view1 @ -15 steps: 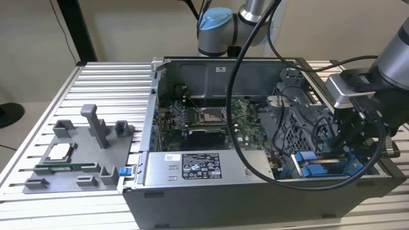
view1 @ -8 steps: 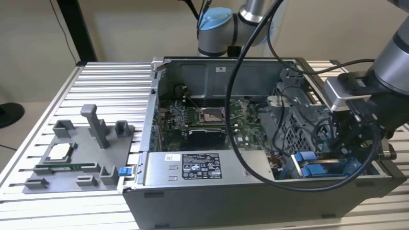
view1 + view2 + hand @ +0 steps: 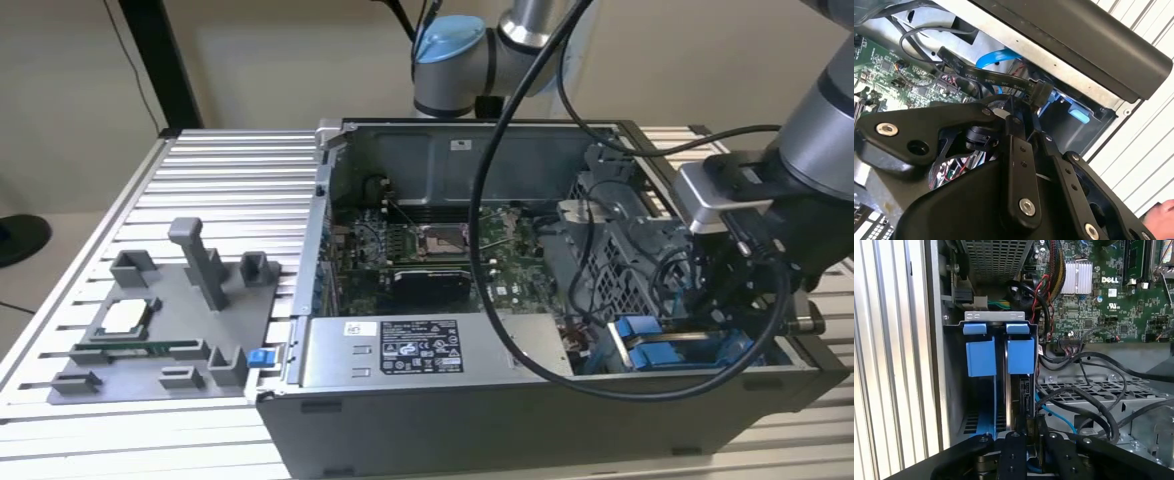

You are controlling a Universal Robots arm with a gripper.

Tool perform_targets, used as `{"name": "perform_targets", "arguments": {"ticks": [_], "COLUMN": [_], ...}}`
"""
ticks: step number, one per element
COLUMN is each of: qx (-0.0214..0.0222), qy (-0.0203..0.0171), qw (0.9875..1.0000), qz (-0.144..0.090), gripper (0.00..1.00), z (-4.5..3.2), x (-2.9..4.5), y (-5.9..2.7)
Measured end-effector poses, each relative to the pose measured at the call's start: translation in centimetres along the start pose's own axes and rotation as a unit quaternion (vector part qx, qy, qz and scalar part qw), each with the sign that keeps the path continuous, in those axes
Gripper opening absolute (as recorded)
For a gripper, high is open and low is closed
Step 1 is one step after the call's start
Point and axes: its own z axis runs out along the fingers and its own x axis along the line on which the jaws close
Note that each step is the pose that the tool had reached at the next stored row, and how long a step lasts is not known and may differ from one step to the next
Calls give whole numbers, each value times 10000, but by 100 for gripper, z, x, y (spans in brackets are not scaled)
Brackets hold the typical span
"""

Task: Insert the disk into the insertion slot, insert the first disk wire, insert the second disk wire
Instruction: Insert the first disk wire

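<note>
Gripper (image 3: 1029, 429) at insertion slot (image 3: 994, 316) mouth, black cables (image 3: 1089, 405) perhaps touching alongside.

Silver-grey arm (image 3: 817, 120), light blue joint cap (image 3: 447, 42), black looping cables (image 3: 490, 260), black gripper (image 3: 1029, 129) linkage, silver screws (image 3: 1027, 206)

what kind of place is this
Likely a robotics lab bench: an open computer case sits on a slatted metal table, a robot arm reaches into it, and a grey parts fixture lies beside it.
</note>
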Motion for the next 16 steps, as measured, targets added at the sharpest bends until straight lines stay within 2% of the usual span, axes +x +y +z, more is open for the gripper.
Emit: {"name": "perform_targets", "arguments": {"ticks": [4,5,6,14,16], "qx": [-2,-1,-1,-12,-29], "qy": [-6,-10,-11,0,0], "qw": [10000,10000,10000,10000,10000], "qz": [1,2,2,3,3], "gripper": [0,100,100,100,100], "z": [-5,-18,-46,-417,-432], "x": [-1,-2,-5,-50,-52], "y": [0,-1,-3,-30,-39]}}
